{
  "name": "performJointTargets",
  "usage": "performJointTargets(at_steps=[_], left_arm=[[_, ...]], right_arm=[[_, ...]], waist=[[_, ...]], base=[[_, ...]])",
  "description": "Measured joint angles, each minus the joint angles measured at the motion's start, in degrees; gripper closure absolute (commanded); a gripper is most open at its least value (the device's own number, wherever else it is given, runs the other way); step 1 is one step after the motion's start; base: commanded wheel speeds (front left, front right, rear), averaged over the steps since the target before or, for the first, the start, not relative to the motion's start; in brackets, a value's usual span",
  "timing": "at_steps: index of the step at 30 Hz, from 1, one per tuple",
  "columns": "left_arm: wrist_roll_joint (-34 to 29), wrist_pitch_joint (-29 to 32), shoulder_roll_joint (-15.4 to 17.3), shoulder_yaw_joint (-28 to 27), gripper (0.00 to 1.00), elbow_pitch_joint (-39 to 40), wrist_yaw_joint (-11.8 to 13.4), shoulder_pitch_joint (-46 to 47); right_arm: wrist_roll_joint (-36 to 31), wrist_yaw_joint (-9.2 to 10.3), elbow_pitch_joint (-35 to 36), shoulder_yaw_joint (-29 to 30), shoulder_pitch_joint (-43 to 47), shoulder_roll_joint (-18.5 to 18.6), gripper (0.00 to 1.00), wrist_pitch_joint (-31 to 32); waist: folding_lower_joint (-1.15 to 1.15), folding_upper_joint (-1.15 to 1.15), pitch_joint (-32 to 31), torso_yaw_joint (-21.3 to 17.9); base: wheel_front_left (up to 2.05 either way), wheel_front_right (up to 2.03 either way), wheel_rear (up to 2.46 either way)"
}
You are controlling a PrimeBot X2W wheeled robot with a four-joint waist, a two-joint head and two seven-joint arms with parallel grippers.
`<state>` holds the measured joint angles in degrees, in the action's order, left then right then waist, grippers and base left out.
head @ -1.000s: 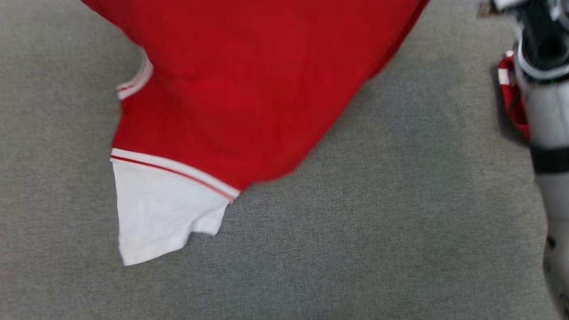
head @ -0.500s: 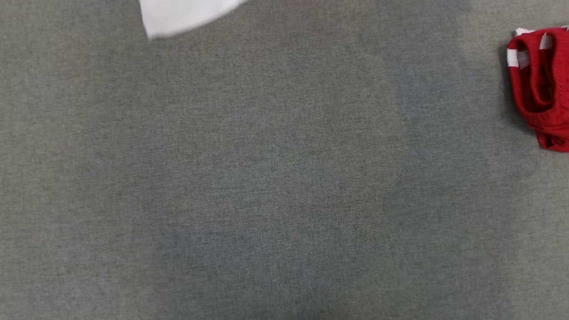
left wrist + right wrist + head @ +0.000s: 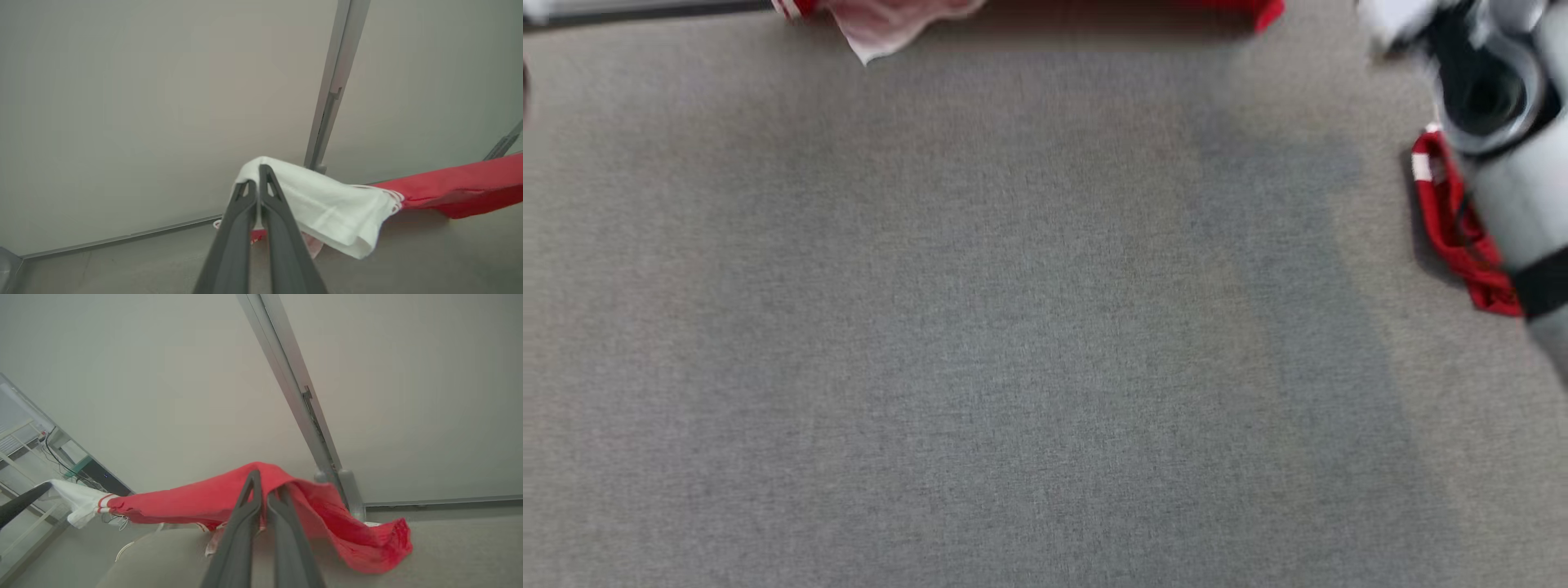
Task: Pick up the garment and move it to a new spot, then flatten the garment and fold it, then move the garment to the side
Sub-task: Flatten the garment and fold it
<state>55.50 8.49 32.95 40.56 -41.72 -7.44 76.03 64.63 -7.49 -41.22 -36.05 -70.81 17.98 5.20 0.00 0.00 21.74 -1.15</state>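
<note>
Head view: grey table cover (image 3: pixel 1013 327) takes up most of the frame. The garment (image 3: pixel 882 24) sits at the far top edge, a red strip w/ a pale corner hanging down. It's blurred, so can't tell if it touches the cover there. The pale right forearm (image 3: pixel 1515 204) comes in at upper right. Just beside it a small red bundle (image 3: pixel 1454 237) w/ a white stripe lies on the cover, partly behind the arm.

Left wrist view: left gripper (image 3: pixel 258 175) is pinched tight on the garment's white end (image 3: pixel 327 204), fingers together w/ cloth btwn them. The white part droops over to the right, and past the striped trim the red body runs off toward the frame edge. Behind are a plain wall and a metal post (image 3: pixel 335 81).

Right wrist view: right gripper (image 3: pixel 264 484) is clamped on a red fold. The cloth spans from it to the left gripper at far left, sagging a bit, and a loose red tail droops to the cover at right.

Handling, prob.: light, soft and limp, no stiffness, so it sags and bunches wherever it's unsupported. It's not fragile but can slip from a thin pinch. Best holds are seams, trim or corners, one per gripper and well apart, keeping the span taut for laying it flat.
</note>
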Motion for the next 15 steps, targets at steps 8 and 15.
performJointTargets(at_steps=[8,15], left_arm=[[11.7,12.69,9.43,8.11,1.0,11.74,0.0,-21.38],[20.27,22.64,20.47,11.47,1.0,25.38,1.53,-36.37]], right_arm=[[6.01,0.0,5.36,-11.33,17.16,5.04,1.0,11.41],[9.61,0.0,11.4,-16.57,27.63,10.57,1.0,17.74]], waist=[[0.0,0.0,-10.03,0.19],[0.0,0.0,-17.38,-0.07]], base=[[0.0,0.0,0.0],[0.0,0.0,0.0]])
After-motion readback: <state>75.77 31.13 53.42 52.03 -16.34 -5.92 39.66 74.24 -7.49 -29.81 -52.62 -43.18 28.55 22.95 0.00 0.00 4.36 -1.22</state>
